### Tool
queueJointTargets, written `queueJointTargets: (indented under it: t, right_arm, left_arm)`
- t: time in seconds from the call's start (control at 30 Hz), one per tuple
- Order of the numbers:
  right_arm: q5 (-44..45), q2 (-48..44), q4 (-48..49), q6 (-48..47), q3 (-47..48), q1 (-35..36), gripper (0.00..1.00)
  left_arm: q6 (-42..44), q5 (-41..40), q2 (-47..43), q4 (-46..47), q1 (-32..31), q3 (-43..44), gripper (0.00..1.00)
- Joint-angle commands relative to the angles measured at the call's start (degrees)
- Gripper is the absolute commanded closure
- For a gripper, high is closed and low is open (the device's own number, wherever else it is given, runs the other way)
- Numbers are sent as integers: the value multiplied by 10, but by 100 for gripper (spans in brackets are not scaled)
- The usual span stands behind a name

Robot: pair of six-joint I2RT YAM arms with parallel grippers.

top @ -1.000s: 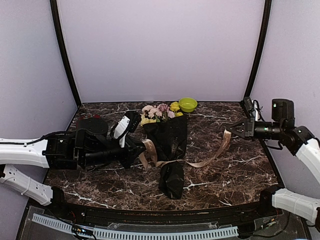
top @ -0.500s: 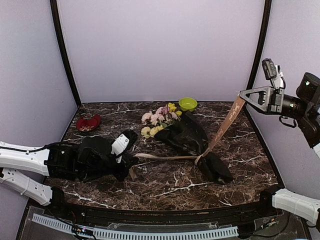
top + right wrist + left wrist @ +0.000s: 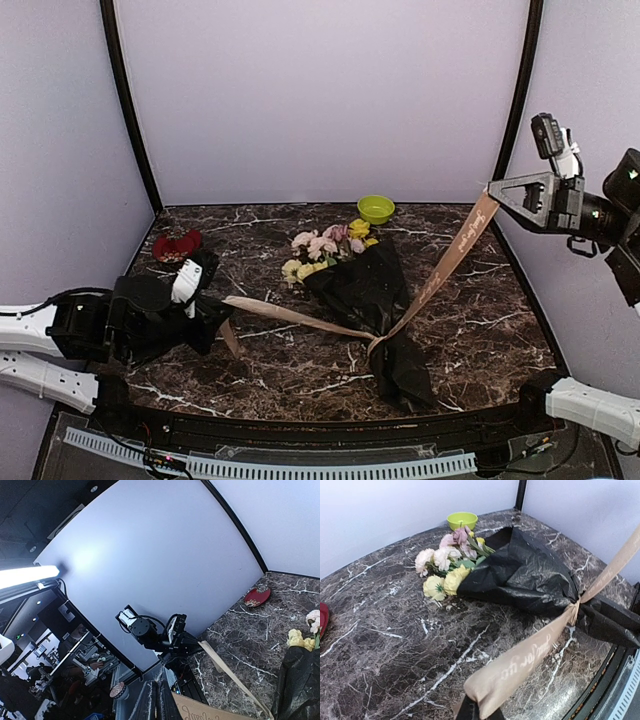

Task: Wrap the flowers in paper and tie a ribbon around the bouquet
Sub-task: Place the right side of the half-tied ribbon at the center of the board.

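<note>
Left fingers (image 3: pixel 466 712), right fingers (image 3: pixel 497 188) pinch ribbon (image 3: pixel 445 262) ends; bouquet (image 3: pixel 365 290) knot (image 3: pixel 376 340) shows overhead, outside right wrist view.

- Soft, even, bright light fills the top view; the pale walls (image 3: pixel 320 100) look lilac, and no shadow is hard.
- The counter (image 3: pixel 480 340) has a faint sheen, and small glints sit on the black paper (image 3: pixel 530 577).
- In the left wrist view, the ribbon (image 3: pixel 520 662) nearest the lens is slightly blurred.
- The right wrist view bends strongly at its edges; a light strip (image 3: pixel 25 575) glares white and the room beyond is dim.
</note>
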Motion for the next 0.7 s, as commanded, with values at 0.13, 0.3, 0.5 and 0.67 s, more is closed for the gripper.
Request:
queueJointTargets:
  t: [0.13, 0.3, 0.5, 0.67]
  right_arm:
    - [113, 4, -85, -66, -66, 8, 100]
    - [233, 4, -131, -115, -138, 7, 100]
    - [494, 3, -277, -194, -179, 5, 100]
    - [538, 2, -270, -182, -232, 3, 96]
  left_arm:
    - [-8, -23, -75, 3, 0, -40, 100]
    - [-2, -34, -12, -4, 0, -16, 100]
    - [69, -33, 18, 56, 0, 18, 100]
    - [115, 25, 71, 97, 0, 69, 100]
